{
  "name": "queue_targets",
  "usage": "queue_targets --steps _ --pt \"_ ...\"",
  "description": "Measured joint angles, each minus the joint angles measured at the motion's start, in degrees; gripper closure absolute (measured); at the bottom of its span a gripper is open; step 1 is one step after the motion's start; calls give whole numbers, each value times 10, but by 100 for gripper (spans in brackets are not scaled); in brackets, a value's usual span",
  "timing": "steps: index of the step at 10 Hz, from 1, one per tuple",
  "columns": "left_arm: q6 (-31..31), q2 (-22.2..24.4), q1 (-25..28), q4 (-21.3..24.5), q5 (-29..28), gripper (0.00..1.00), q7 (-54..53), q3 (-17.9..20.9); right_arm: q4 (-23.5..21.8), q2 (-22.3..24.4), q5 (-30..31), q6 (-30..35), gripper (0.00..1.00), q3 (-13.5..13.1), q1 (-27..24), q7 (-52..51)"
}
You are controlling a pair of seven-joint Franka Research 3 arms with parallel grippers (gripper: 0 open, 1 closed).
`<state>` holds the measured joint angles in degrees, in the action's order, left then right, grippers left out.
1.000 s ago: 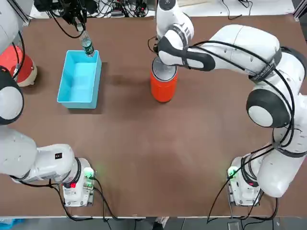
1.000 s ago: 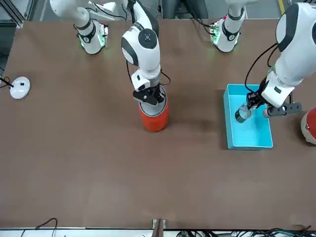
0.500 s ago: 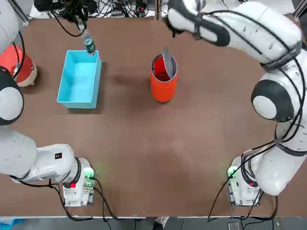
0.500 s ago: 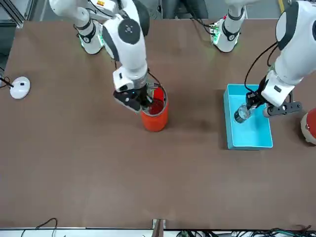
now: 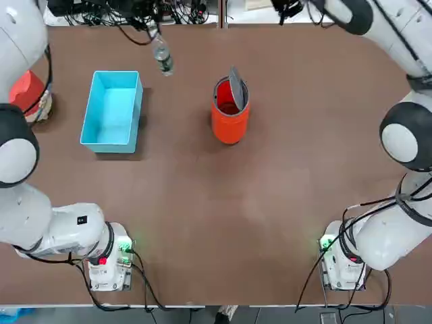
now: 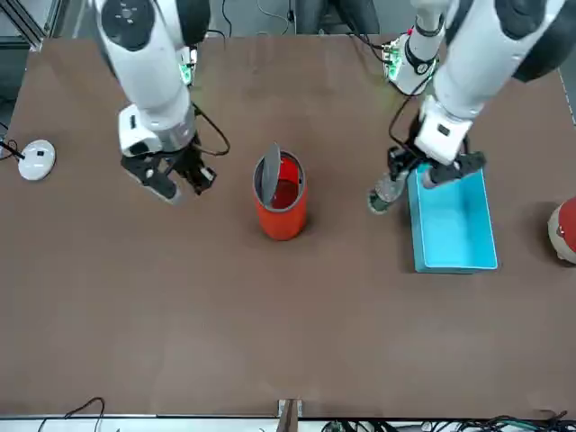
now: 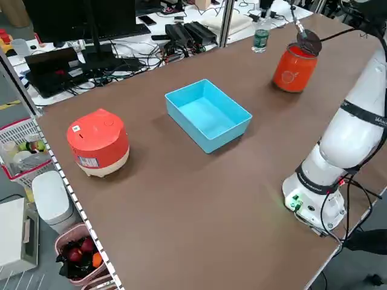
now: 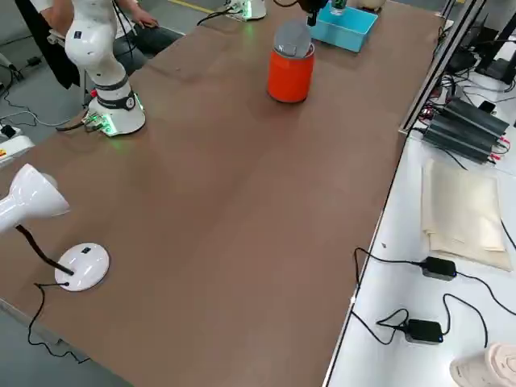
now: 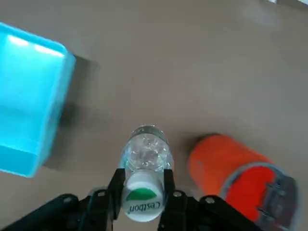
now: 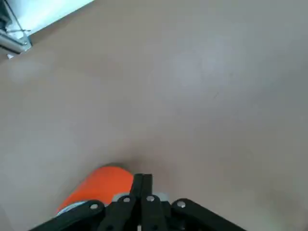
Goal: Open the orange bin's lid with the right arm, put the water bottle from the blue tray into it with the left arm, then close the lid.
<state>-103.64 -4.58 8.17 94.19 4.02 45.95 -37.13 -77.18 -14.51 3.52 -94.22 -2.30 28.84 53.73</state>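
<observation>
Left gripper [image 9: 143, 202]: I've got it clamped on the water bottle [image 6: 387, 189] right at the white cap, and the bottle hangs down below it in the air. From the front camera it sits between the blue tray [image 6: 454, 236] and the orange bin [image 6: 281, 211], just off the tray's edge and clear of both.

Right gripper [image 6: 175, 175]: raised over bare table [image 6: 288, 342], off to the side of the bin and well apart from it. On my wrist feed the fingers [image 10: 142, 185] are pressed together with nothing in them.

Lid [image 5: 236, 86]: tipped up on edge, standing almost upright in the bin's mouth, so I can see the red inside from the top camera.

Orange bin: upright near the middle of the table.

Blue tray: nothing in it that I can see; it lies on the robot's left side of the table, with a red-and-white rounded cooker-looking thing [image 7: 98, 142] further out past it.
</observation>
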Motion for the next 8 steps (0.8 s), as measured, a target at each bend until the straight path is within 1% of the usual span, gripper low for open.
queue_targets --steps 1,2,4,6,8 --pt "-9 -13 -7 -7 0 64 41 -23 0 3 0 10 97 0 -21 -33" --pt "-28 -24 -23 -10 0 64 74 -32 -1 6 0 18 97 0 -38 -62" --pt "-70 -43 -73 -12 1 64 136 -34 -7 12 -1 25 97 0 -51 -85" --pt "-98 -57 -119 -12 1 64 185 -35 -10 13 -1 25 96 7 -49 -86" --pt "-111 -69 -144 -12 0 64 204 -35 -14 13 -1 24 96 10 -48 -86"
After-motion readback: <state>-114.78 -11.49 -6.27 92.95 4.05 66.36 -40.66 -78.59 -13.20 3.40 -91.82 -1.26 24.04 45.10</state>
